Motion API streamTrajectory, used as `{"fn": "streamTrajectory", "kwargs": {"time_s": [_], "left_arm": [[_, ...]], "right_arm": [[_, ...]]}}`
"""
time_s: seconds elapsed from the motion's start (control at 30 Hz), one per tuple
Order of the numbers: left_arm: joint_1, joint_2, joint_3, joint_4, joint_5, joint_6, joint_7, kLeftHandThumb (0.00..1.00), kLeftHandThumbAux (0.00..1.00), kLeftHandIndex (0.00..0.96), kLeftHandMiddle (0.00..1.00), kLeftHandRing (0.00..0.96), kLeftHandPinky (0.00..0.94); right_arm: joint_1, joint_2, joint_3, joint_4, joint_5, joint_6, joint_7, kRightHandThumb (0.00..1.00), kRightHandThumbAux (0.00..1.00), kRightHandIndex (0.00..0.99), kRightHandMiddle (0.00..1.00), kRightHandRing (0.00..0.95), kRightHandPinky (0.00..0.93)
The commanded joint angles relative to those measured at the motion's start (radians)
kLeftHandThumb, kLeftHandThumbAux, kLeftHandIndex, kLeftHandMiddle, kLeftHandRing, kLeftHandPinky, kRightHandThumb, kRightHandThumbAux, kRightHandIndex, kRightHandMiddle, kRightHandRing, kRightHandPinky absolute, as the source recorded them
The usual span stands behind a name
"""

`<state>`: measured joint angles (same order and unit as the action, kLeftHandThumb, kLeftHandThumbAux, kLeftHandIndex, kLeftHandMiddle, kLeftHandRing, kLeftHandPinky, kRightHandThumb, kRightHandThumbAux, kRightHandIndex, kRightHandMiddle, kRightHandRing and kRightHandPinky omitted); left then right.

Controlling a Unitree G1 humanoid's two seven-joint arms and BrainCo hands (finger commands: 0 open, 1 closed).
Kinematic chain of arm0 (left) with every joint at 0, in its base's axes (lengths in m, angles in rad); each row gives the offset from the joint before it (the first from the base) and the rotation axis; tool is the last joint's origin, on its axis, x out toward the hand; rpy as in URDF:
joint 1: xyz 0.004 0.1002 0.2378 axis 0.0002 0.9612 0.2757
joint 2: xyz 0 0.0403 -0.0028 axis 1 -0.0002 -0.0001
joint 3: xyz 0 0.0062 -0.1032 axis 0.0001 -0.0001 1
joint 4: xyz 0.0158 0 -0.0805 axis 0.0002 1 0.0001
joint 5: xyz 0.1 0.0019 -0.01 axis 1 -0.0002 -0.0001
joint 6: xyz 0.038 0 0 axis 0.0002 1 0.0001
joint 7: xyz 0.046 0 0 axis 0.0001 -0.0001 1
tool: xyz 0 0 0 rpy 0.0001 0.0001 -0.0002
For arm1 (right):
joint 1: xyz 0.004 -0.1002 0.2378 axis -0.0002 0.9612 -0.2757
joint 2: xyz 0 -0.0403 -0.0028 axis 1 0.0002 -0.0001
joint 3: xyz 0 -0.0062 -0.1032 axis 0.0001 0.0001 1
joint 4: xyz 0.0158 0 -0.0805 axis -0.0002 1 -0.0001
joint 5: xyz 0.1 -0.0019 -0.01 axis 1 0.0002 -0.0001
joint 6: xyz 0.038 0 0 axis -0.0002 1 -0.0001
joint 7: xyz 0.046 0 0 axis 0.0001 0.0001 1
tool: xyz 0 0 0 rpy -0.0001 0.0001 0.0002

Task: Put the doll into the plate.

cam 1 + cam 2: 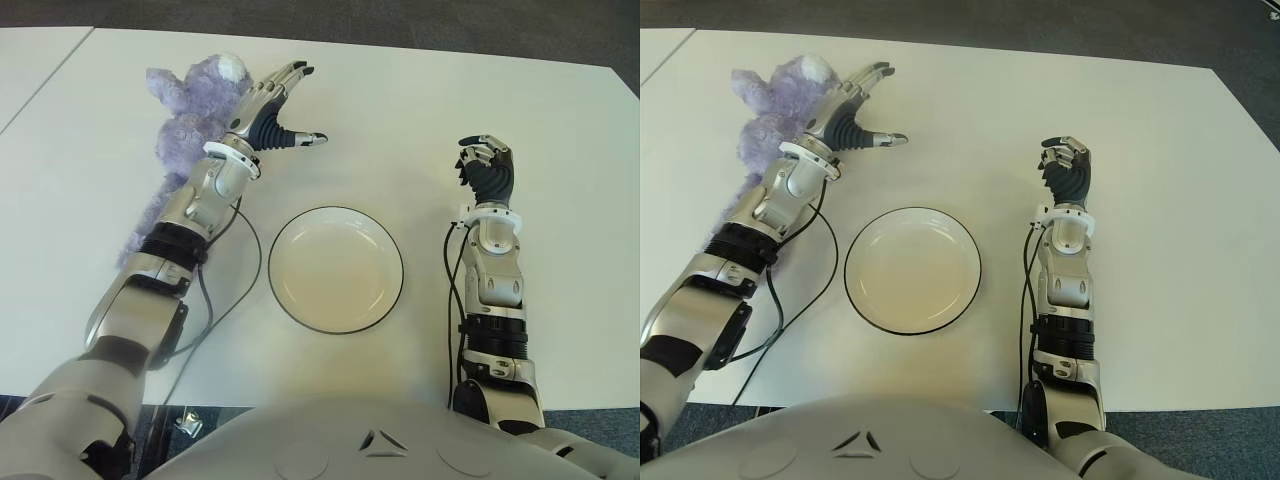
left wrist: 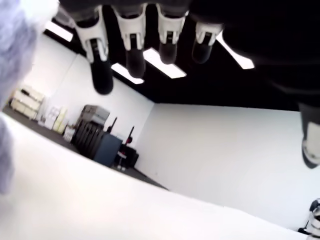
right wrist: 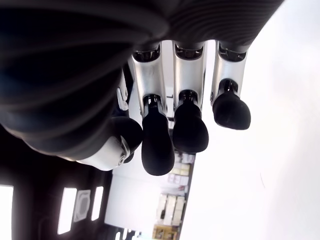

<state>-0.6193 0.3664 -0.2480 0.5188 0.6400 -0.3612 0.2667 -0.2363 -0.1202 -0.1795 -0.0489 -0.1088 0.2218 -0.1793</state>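
Spread wide and holding nothing, the left hand (image 1: 272, 108) hovered just beside the purple doll (image 1: 185, 110), which lay on the white table (image 1: 400, 110) at the hand's outer side, partly under the left forearm. That open pose suited a hand lined up for a grasp rather than one carrying anything; the doll was not yet gripped, so the task looked barely begun. Nearer the robot and inward from that hand sat the plate (image 1: 336, 268), with nothing in it, between the two arms. To the plate's right the right hand (image 1: 487, 165) showed idle, its fingers (image 3: 157, 145) curled inward around nothing. The left wrist view revealed purple fuzz close against the hand's edge, with the fingertips (image 2: 102, 80) extended and clear of it; the eye views alone gave the doll-to-plate layout.
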Motion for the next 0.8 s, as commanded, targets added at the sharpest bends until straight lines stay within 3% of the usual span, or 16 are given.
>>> {"fn": "streamTrajectory", "kwargs": {"time_s": [0.03,0.1,0.4,0.8], "left_arm": [[0.09,0.005,0.022,-0.102,0.103,0.086,0.176,0.003,0.495,0.011,0.021,0.09,0.169],[0.123,-0.004,0.035,-0.152,0.139,0.141,0.237,0.019,0.5,0.021,0.024,0.083,0.163],[0.183,-0.052,0.059,-0.27,0.227,0.355,0.343,0.099,0.484,0.032,0.006,0.034,0.089],[0.188,-0.06,0.071,-0.335,0.273,0.495,0.409,0.136,0.387,0.026,0.0,0.0,0.001]], "right_arm": [[0.009,0.002,-0.001,0.002,0.011,0.01,0.007,0.717,0.713,0.436,0.717,0.752,0.769],[0.01,0.002,-0.001,0.002,0.01,0.008,0.009,0.717,0.713,0.436,0.717,0.751,0.766],[0.002,-0.002,-0.002,0.021,0.016,0.002,0.019,0.717,0.713,0.435,0.714,0.747,0.759],[-0.001,-0.015,0.003,0.042,0.021,-0.02,0.039,0.717,0.714,0.435,0.71,0.745,0.759]]}}
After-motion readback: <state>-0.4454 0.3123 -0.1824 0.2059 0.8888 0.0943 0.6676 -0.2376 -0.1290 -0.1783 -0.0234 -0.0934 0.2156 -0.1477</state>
